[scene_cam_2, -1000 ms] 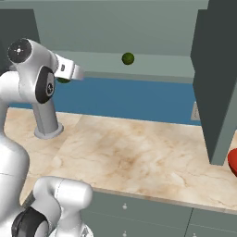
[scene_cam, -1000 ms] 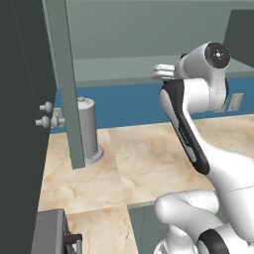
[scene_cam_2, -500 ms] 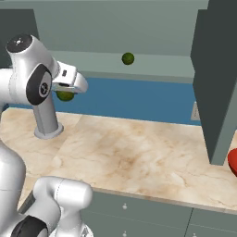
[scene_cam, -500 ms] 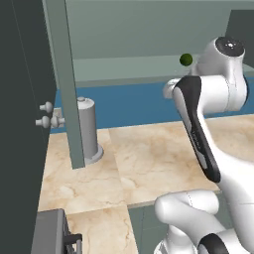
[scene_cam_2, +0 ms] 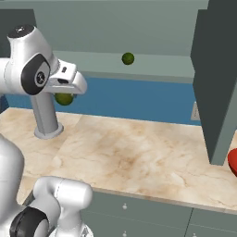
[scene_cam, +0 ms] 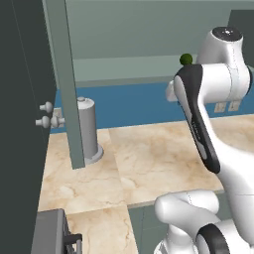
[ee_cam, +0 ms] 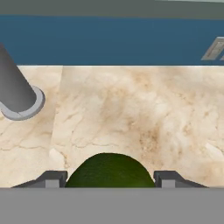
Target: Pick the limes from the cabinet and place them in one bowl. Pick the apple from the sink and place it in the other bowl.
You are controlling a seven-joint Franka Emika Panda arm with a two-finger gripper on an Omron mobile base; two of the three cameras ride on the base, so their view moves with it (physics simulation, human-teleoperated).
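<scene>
Since a second ago the arm has drawn back from the cabinet (scene_cam_2: 217,78), fingers (ee_cam: 52,178) closed on one lime (ee_cam: 109,170) above the surface (scene_cam_2: 139,152); a loose pinch could drop it short of the red bowl (scene_cam_2: 233,161).

- small dark green round lime (ee_cam: 108,170) sits between the two dark finger tips of the gripper (ee_cam: 107,179), a tip close on each side
- beige marbled stone counter (ee_cam: 144,118) below
- grey upright cylinder with a round flared base (ee_cam: 17,96) at left, standing on counter
- blue wall band (ee_cam: 109,39) along top
- pale wall outlet plate (ee_cam: 214,49) top right
</scene>
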